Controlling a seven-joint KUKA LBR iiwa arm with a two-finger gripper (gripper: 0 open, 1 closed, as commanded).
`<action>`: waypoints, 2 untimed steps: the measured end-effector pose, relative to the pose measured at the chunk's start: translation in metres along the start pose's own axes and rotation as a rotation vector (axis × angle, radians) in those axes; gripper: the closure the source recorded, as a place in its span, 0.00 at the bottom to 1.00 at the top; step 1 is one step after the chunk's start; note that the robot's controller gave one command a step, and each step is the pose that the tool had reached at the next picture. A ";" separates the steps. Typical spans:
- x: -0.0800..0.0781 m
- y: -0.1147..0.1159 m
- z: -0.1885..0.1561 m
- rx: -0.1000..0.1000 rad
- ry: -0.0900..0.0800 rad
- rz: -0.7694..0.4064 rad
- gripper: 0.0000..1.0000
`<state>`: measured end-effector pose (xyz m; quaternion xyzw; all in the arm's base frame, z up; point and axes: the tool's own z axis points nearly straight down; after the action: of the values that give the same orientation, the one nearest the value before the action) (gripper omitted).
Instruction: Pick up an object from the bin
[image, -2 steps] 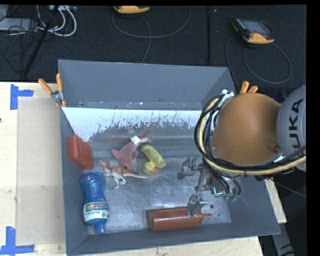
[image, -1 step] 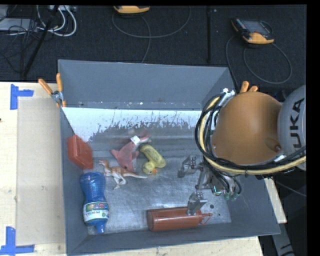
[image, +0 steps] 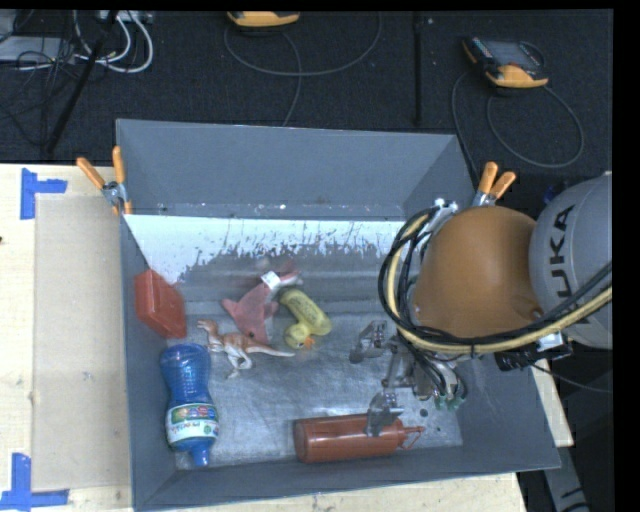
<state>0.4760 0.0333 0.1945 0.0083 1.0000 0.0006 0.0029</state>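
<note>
Reddish-brown and long, a tube-shaped thing (image: 345, 440) lies flat on the floor of the grey metal bin (image: 290, 170), right under the end effector (image: 386, 412). Most of its length runs out to the left of the end effector, and only its capped tip pokes out on the right. The end effector's lower tip looks to be touching the top of this tube or just above it; whether it is released or clenched cannot be told, since its metal parts overlap against the tube. Nothing is seen lifted off the floor.

Above and behind the end effector sits the arm's rounded orange cover (image: 475, 270), ringed by black and yellow cables, with the grey arm body beyond it to the right.

Left of the end effector and further back, near the middle of the bin, a yellow toy (image: 305, 315) lies just beside a pink soft toy (image: 252, 312); the two seem to touch. A small tan toy animal (image: 235, 348) lies just in front of the pink one. Well apart to the far left, a blue plastic bottle with a label (image: 188, 400) lies on its side, and behind it a red block (image: 160, 303) leans by the bin's left wall.
</note>
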 end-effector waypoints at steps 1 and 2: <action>-0.008 -0.015 0.059 0.001 0.006 -0.118 0.00; -0.013 -0.019 0.100 0.004 0.014 -0.186 0.00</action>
<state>0.4895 0.0141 0.0949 -0.0844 0.9964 -0.0015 -0.0043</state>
